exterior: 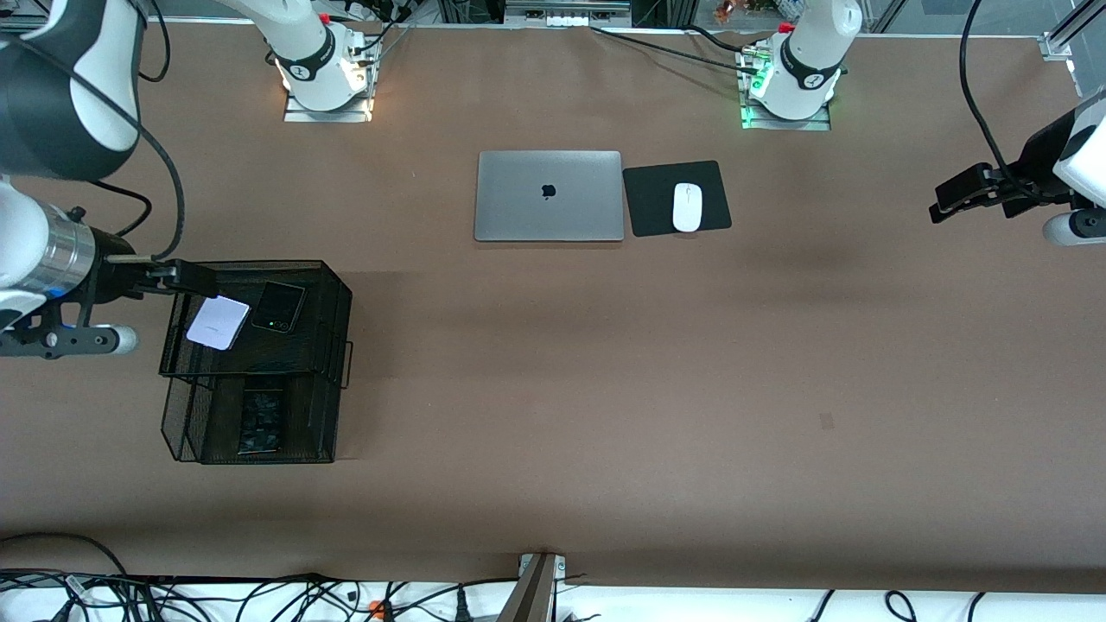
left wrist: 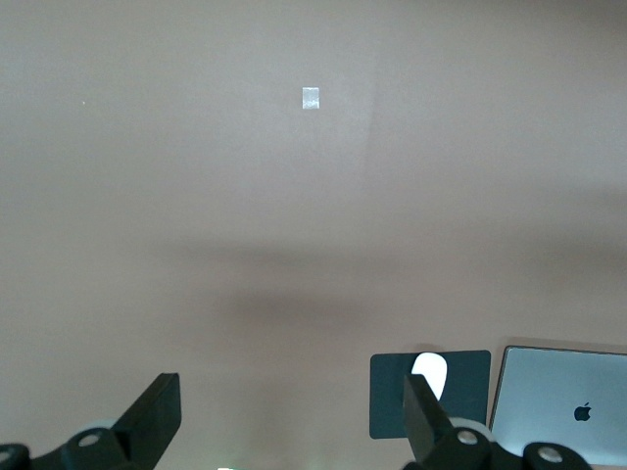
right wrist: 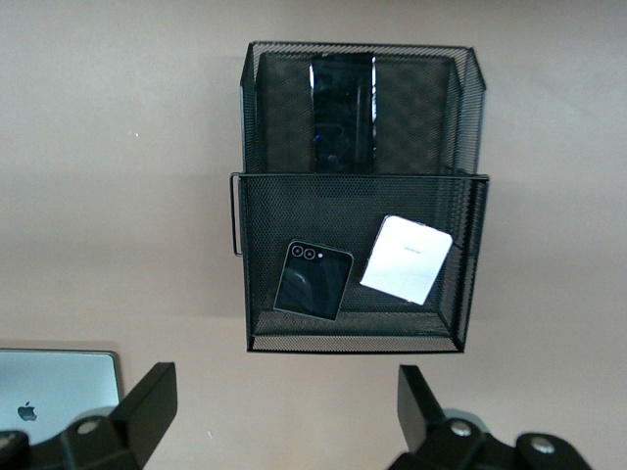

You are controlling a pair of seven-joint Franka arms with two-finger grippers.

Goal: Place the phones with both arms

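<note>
A black mesh two-tier tray [exterior: 339, 333] stands toward the right arm's end of the table. On its upper tier lie the pale lilac-white phone [exterior: 218, 322] and the small squarish black phone [exterior: 277, 307], side by side. The long black slab phone [exterior: 262, 421] lies in the lower tier, nearer the front camera. My right gripper [exterior: 192, 278] hovers open over the upper tier's edge, holding nothing. The right wrist view shows the tray [right wrist: 358, 186], slab [right wrist: 343, 113], small black phone [right wrist: 313, 279] and pale phone [right wrist: 407, 259] past the open right gripper [right wrist: 284, 411]. My left gripper [exterior: 950, 197] waits open over bare table at the left arm's end, also empty in its own view [left wrist: 290, 416].
A shut silver laptop [exterior: 549, 196] lies at mid-table toward the robots' bases. Beside it is a black mouse pad [exterior: 652, 203] with a white mouse [exterior: 687, 207]. The left wrist view shows the laptop [left wrist: 563, 401], pad [left wrist: 387, 401] and mouse [left wrist: 429, 370]. A small tape mark [exterior: 827, 421] is on the table.
</note>
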